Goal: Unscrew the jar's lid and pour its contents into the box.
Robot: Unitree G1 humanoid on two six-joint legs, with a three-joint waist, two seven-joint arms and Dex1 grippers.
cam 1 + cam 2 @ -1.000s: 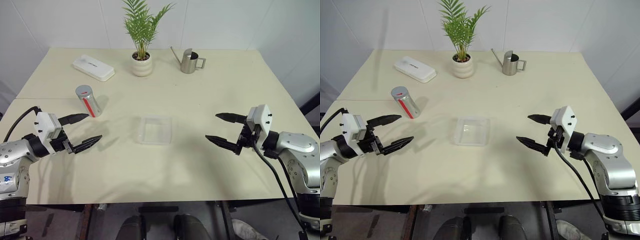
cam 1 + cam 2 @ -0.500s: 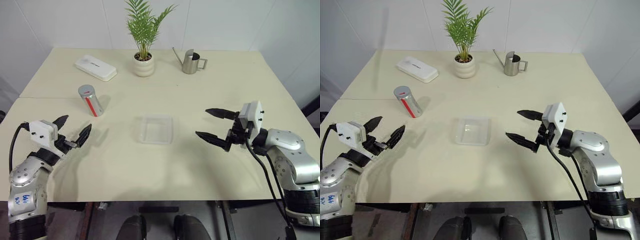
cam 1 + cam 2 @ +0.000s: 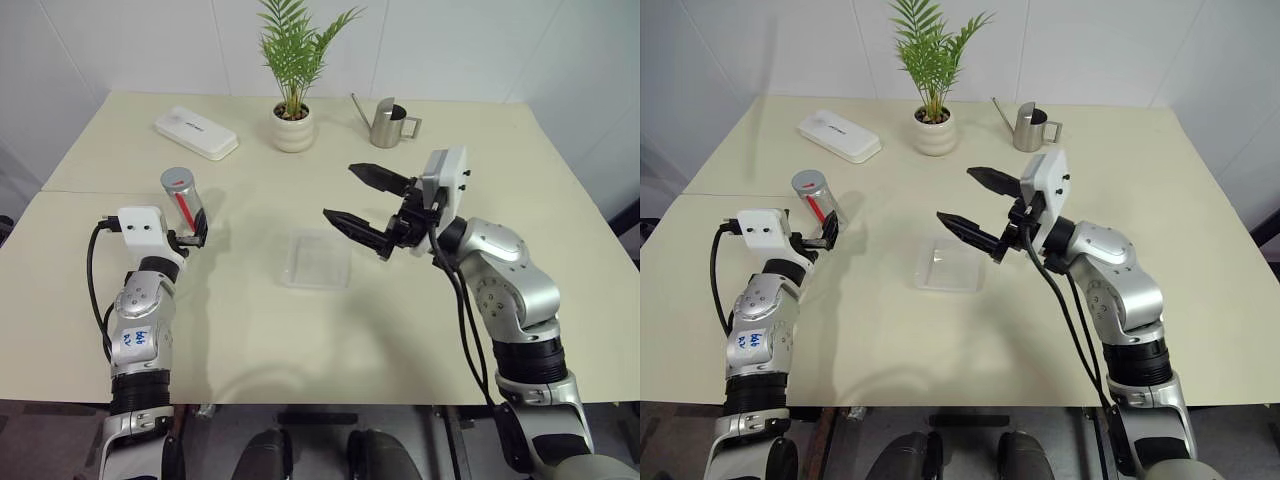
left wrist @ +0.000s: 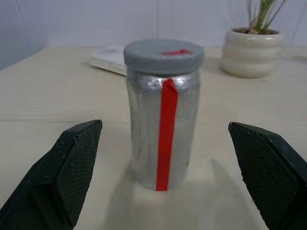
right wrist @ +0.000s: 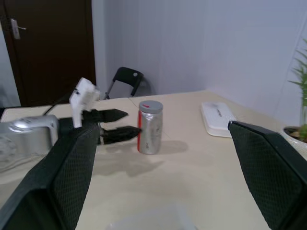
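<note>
The silvery jar (image 3: 184,203) with its red stripe stands upright on the left of the table, grey lid (image 3: 177,180) screwed on. Its contents are hidden inside. My left gripper (image 5: 130,121) is open and level at the jar's near side, its fingertips just short of the jar's lower half and not touching it. The left wrist view has the jar (image 4: 163,139) and lid (image 4: 164,55) standing just beyond the gap between the two fingers. The clear box (image 3: 292,264) lies empty at the table's middle. My right gripper (image 3: 340,192) hovers open above the box's far edge, pointing left toward the jar.
At the back of the table lie a flat white case (image 3: 196,133), a potted palm (image 3: 294,130) and a steel watering can (image 3: 390,122). A seam (image 3: 80,192) crosses the table's left part behind the jar.
My left gripper swung from pointing right to pointing forward and came up to the jar. My right gripper travelled left and up, from the table's right side to over the box.
</note>
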